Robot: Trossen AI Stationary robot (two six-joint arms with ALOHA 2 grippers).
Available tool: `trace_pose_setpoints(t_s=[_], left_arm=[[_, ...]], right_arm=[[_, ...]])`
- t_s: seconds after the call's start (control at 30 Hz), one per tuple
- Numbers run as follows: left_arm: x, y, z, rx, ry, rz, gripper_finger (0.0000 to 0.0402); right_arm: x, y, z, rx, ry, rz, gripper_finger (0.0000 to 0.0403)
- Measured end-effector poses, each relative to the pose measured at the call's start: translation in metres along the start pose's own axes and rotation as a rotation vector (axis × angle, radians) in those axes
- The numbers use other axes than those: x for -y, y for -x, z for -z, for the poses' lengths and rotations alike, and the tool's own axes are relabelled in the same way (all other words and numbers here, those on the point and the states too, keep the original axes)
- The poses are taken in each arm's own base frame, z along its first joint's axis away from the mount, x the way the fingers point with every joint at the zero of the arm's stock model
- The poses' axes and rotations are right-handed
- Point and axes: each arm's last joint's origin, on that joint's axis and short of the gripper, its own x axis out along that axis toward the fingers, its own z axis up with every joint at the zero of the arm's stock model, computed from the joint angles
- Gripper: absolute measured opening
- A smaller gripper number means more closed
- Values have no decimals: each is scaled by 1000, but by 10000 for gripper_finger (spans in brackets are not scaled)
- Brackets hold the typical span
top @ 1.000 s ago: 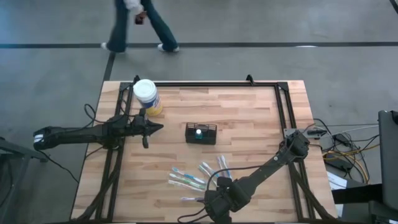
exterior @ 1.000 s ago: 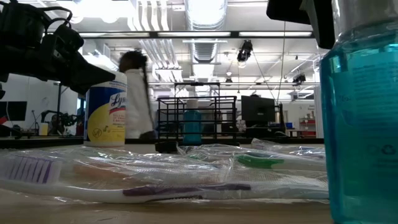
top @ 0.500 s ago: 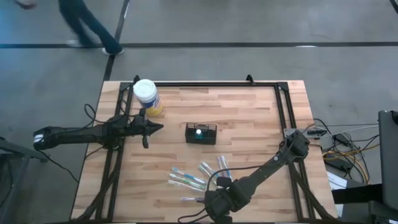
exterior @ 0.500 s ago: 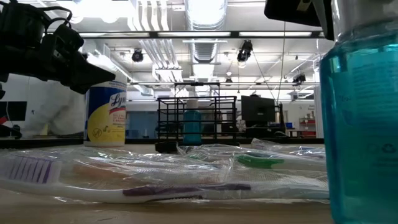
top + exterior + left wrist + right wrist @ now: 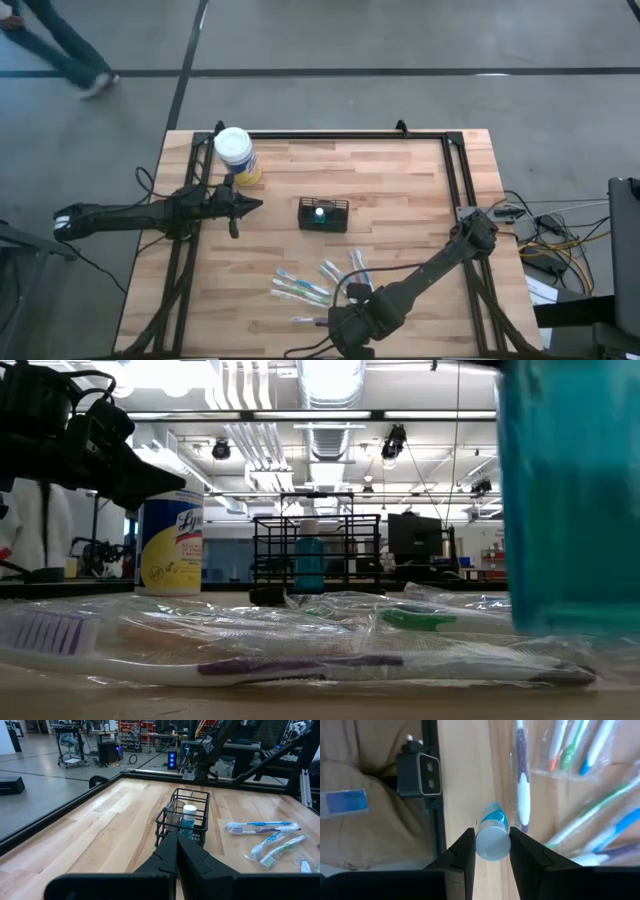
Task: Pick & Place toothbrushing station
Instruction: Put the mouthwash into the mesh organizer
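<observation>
The holder (image 5: 323, 214) is a small black box made of thin wire bars, with open sides you can see through, and a little blue bottle with a white cap (image 5: 188, 815) stands inside it. It sits near the middle of the desk (image 5: 400, 180), a little way in front of the left claw (image 5: 256, 205), which points right at it and has its two fingers pressed together on nothing. A round tub with a white lid and yellow label (image 5: 236, 156) stands just beside the left claw, toward the far edge of the desk. The right claw (image 5: 350, 330) is well apart from the holder, at the near edge of the desk, pinching a blue bottle with a white cap (image 5: 493, 839) between its two fingers. In the low view that bottle hangs above the desk. Wrapped toothbrushes (image 5: 300, 290) lie flat on the desk just beside the right claw, between it and the holder. The desk is light wood with a black frame around it. The floor (image 5: 400, 40) is gray with a dark line across it, and a person's legs (image 5: 60, 45) show at the far left corner. In the low view the room behind has bright ceiling lights. There the blue bottle is so close that it is cut off and blurry.
</observation>
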Motion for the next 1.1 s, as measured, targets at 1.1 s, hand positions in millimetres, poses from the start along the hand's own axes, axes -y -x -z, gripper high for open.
trace_pose_setpoints(t_s=[1.1], left_arm=[[0, 0, 0, 0, -10, -10, 7]], right_arm=[[106, 259, 41, 505, 64, 204, 84]])
